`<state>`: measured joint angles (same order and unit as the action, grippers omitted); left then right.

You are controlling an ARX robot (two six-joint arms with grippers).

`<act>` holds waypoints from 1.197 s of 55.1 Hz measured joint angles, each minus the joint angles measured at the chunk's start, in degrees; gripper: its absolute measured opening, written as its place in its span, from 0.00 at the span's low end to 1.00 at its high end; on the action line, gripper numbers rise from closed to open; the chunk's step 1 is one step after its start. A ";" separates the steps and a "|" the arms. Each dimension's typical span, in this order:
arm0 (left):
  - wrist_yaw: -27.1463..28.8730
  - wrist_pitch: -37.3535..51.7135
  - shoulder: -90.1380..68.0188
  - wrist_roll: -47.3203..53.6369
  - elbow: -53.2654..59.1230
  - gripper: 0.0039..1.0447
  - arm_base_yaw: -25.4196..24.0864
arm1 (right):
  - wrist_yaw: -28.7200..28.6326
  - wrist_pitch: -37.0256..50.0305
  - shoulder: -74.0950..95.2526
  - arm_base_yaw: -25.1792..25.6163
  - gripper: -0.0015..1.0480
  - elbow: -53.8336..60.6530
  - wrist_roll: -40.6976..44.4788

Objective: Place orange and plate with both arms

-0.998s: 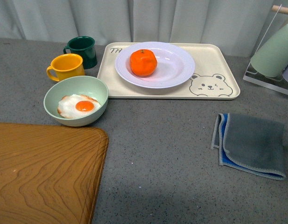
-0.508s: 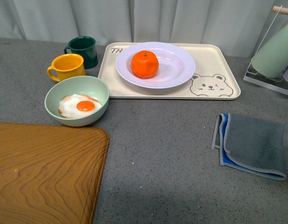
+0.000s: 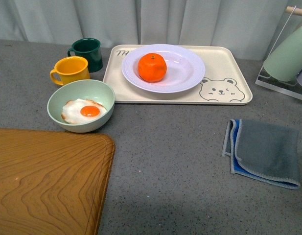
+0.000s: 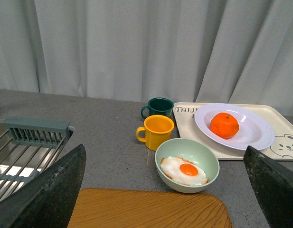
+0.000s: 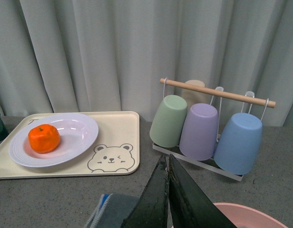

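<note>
The bright orange fruit (image 3: 151, 67) sits in the glossy white plate (image 3: 190, 73); my left jaws gape empty, right jaws pressed together, both well back.

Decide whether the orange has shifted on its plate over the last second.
Yes. The orange has moved slightly toward the bear face on the tray, away from the plate's left rim.

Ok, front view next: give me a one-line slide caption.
Orange sits in the white plate on the bear tray, beside two mugs and a fried-egg bowl; no arms in view.
</note>
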<state>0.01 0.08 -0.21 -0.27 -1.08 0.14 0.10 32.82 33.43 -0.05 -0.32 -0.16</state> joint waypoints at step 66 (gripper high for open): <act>0.00 -0.02 0.02 0.00 0.00 0.94 0.00 | -0.17 -32.70 -33.14 0.00 0.01 -0.02 0.02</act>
<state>0.01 0.05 -0.19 -0.27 -1.08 0.14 -0.08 0.12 0.30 -0.05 -0.34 -0.14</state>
